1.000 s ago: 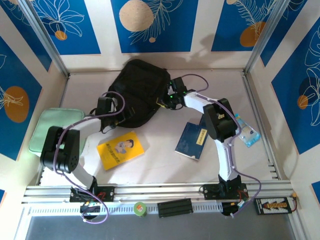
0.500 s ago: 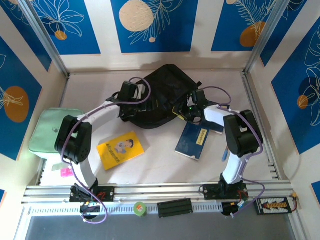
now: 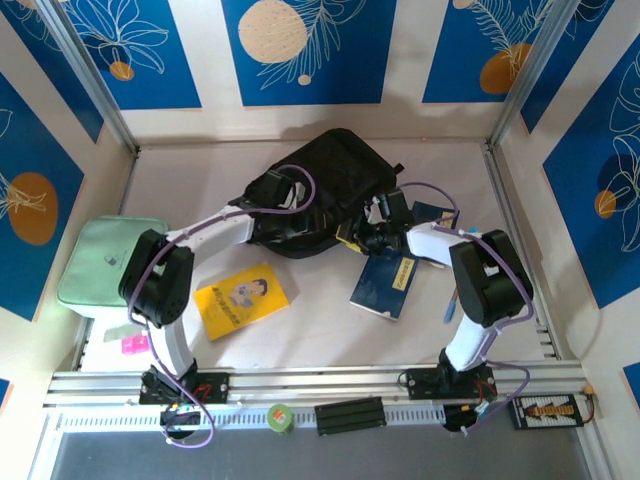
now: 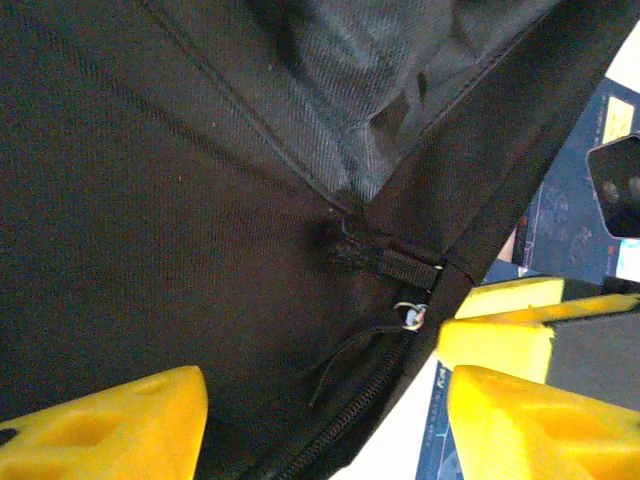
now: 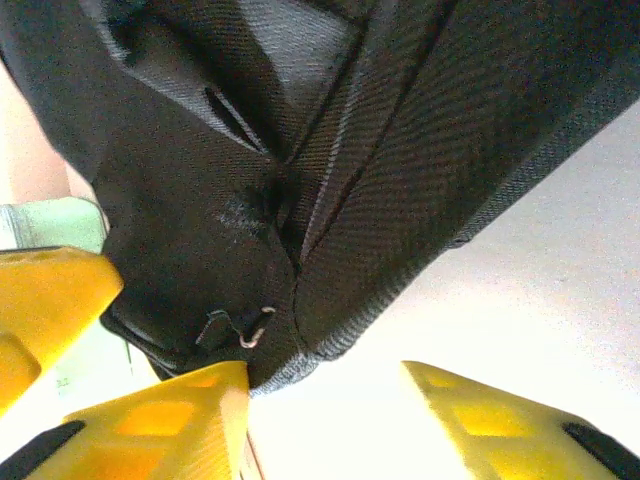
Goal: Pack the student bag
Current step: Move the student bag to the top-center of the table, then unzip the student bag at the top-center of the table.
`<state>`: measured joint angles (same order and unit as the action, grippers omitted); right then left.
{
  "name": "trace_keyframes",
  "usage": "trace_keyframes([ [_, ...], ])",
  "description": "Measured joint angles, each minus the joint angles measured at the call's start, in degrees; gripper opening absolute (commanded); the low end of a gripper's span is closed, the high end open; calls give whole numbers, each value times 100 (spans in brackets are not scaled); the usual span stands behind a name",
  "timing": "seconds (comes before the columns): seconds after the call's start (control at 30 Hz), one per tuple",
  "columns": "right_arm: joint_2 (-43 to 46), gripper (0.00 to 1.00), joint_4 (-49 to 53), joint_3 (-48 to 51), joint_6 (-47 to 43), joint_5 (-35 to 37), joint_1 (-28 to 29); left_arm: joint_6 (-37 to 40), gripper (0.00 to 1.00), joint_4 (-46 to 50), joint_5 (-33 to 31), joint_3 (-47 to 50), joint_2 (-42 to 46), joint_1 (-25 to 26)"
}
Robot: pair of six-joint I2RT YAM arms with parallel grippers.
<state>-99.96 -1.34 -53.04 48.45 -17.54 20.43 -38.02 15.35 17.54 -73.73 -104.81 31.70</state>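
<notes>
Since a second ago the student bag (image 3: 330,160) has slid to the right on the desk (image 3: 300,340), and both my arms have followed it. It now lies between my two pincers, at the middle of the far half of the desk. My left pincer (image 4: 320,425) has come up onto the bag's near left flank. It stands partly open, with black cloth and a zipper (image 4: 345,420) running between its fingers (image 4: 120,420). I cannot tell whether the pads touch the cloth. A small metal ring (image 4: 411,316) hangs just ahead of it. More yellow shapes crowd its right side, and I cannot tell for sure whose they are. My right pincer (image 5: 325,425) has drawn back to the bag's near right corner. It is open with only bare desk between its fingers, and it holds nothing. The bag's corner, with a wire loop (image 5: 256,330), hangs right above its left finger (image 5: 160,420), either touching or a hair apart. From above, my right pincer's yellow tips show at the bag's edge. A blue book (image 3: 383,283) lies just near of my right pincer. A yellow booklet (image 3: 240,298) lies near of my left one, and a mint pouch (image 3: 100,260) lies well off to its left, its near end hidden by my arm.
</notes>
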Motion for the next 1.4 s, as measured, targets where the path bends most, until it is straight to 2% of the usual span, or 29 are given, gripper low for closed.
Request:
trace_keyframes([
  [0.17,-251,27,-81,-7,-70,52,79,-247,59,13,160,-151,-267,39],
  [0.5,-463,24,-299,48,-31,236,131,-483,45,234,278,-673,-713,170],
  [0.67,-463,24,-319,50,-31,271,133,-227,42,555,155,-743,-715,197],
  [0.9,-463,23,-330,50,-31,271,138,942,41,1167,61,-883,-715,227],
  [1.13,-487,23,-361,50,37,267,160,2312,41,1495,-28,-1521,-992,308],
  [1.4,-496,23,-389,50,127,249,164,4030,44,1917,-496,-1814,-1335,422],
])
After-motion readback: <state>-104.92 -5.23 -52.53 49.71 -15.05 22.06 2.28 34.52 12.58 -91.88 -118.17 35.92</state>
